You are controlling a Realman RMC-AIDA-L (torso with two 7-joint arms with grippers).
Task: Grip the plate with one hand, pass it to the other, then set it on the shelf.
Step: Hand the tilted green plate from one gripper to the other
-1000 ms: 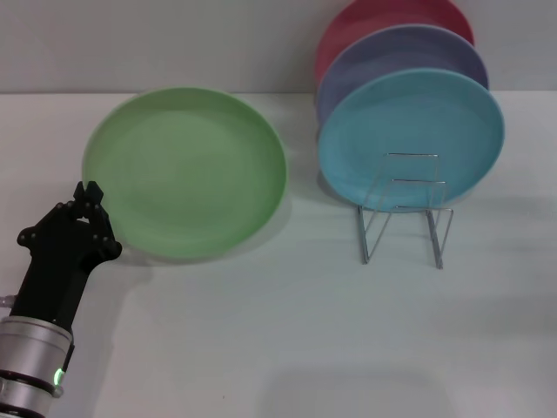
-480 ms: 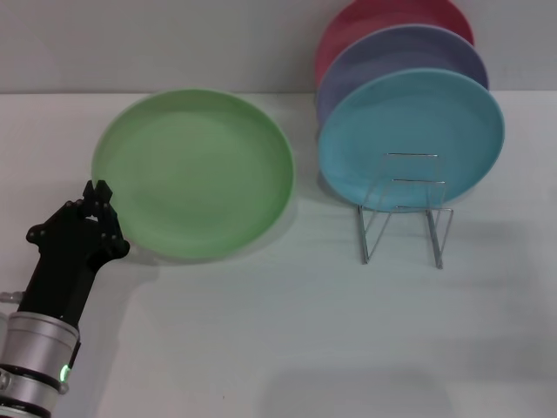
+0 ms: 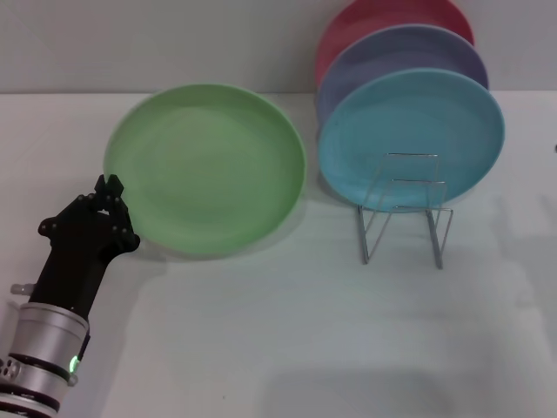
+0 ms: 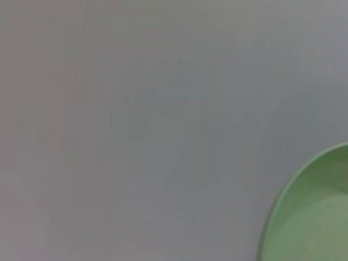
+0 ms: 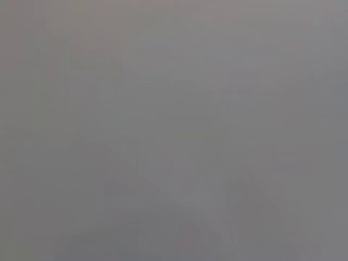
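Seen from the head, the whole scene lies open: the round, shallow, light-green matte plastic plate (image 3: 207,167) is raised off the white counter (image 3: 287,331), its shadow falling below it, and it sits to the left of the small silver wire shelf (image 3: 405,209), well apart from the wires. The left hand (image 3: 108,189), black and jointed, grips the plate at its lower-left rim, fingers closed on the edge. Its dark wrist and silver forearm run down and to the left of the plate, the arm slanting upward toward the rim from the lower corner of the view. In the shelf stand three more plates on edge: a turquoise-blue round plate (image 3: 411,139) in front, a lavender round plate (image 3: 409,52) behind it, and a red round plate (image 3: 392,17) at the back. The left wrist view gives far less: only a curved slice of the green plate (image 4: 312,217) at one corner against a plain grey surface, with none of the hand's own fingers, the shelf, or the other plates. The right wrist view shows nothing but blank grey, with no object to be made out. The right hand does not appear in any view.
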